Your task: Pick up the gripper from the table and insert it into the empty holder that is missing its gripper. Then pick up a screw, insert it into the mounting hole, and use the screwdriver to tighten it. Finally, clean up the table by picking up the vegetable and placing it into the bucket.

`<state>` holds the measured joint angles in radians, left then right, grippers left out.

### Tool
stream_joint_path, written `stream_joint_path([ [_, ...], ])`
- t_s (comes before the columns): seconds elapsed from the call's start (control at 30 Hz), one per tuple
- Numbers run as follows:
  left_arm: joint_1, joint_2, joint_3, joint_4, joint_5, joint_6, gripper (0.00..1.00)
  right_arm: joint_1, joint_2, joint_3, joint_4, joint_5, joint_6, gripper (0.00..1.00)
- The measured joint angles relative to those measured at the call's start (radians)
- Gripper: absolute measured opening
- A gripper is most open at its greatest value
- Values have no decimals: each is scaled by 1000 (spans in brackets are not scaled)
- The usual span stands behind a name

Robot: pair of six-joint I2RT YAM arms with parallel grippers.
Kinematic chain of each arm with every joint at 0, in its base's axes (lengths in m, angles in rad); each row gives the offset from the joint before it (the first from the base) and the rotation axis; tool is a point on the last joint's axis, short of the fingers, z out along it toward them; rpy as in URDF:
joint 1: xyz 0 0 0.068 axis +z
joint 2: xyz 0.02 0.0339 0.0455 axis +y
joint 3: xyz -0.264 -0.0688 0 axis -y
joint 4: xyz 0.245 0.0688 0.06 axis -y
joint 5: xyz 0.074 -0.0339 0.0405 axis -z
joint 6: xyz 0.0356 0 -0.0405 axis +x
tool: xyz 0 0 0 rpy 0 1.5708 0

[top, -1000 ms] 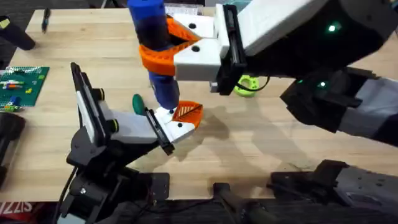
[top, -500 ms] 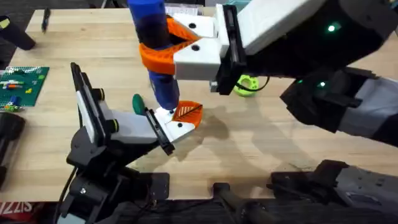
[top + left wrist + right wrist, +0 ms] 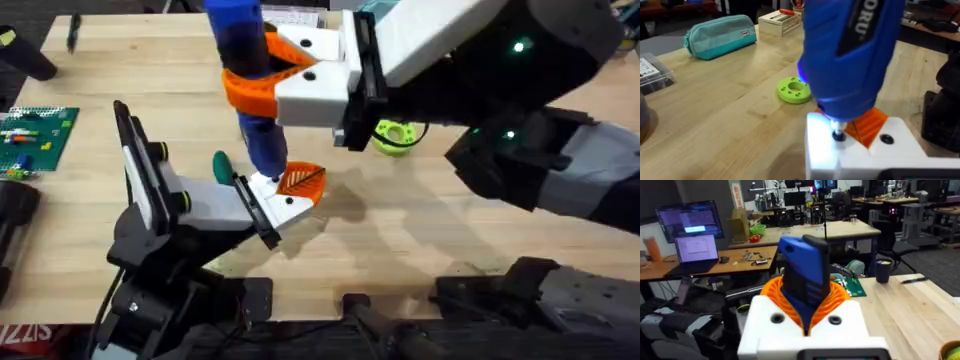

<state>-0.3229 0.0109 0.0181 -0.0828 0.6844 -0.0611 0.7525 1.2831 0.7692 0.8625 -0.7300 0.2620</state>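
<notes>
Right gripper (image 3: pixel 262 68): orange ribbed pads closed around the screwdriver's barrel, reaching in from the right across the table's middle.
Screwdriver (image 3: pixel 245 70): bright blue, upright, dark tip (image 3: pixel 838 135) down on the holder's top face.
Holder (image 3: pixel 270 200): white block at the end of the left arm; jaw state cannot be told.
Gripper (image 3: pixel 301 181): orange ribbed finger seated at the holder's far end, just beside the tip.
Green ring (image 3: pixel 794 90): flat on the table (image 3: pixel 400 230), beyond the holder.
Teal pouch (image 3: pixel 720 35): farther back.

Screwdriver over the holder
We see the screwdriver (image 3: pixel 250 90) upright on the holder (image 3: pixel 275 200), the ring (image 3: pixel 393 135) behind to the right.
</notes>
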Motion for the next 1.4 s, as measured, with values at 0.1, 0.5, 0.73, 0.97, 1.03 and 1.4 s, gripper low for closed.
stream_joint_path([
  [0.1, 0, 0, 0, 0, 0, 0, 9, 0, 0, 0, -2, 0, 0, 40],
  [0.5, 0, 0, 0, 1, -1, -7, 9, 5, 1, -1, 15, -5, 0, 39],
  [0.73, 0, -10, 0, 1, 0, 0, 9, -9, 9, -2, 161, -23, 58, 39],
  [0.97, 0, -10, 0, 1, 0, 0, 9, -64, -4, 117, 117, -62, 156, 39],
  [1.03, 0, -10, 0, 1, 0, 0, 9, -66, -9, 125, 99, -70, 164, 39],
  [1.4, 0, -10, 0, 1, 0, 0, 9, -151, -12, 126, -37, -91, 187, 39],
])
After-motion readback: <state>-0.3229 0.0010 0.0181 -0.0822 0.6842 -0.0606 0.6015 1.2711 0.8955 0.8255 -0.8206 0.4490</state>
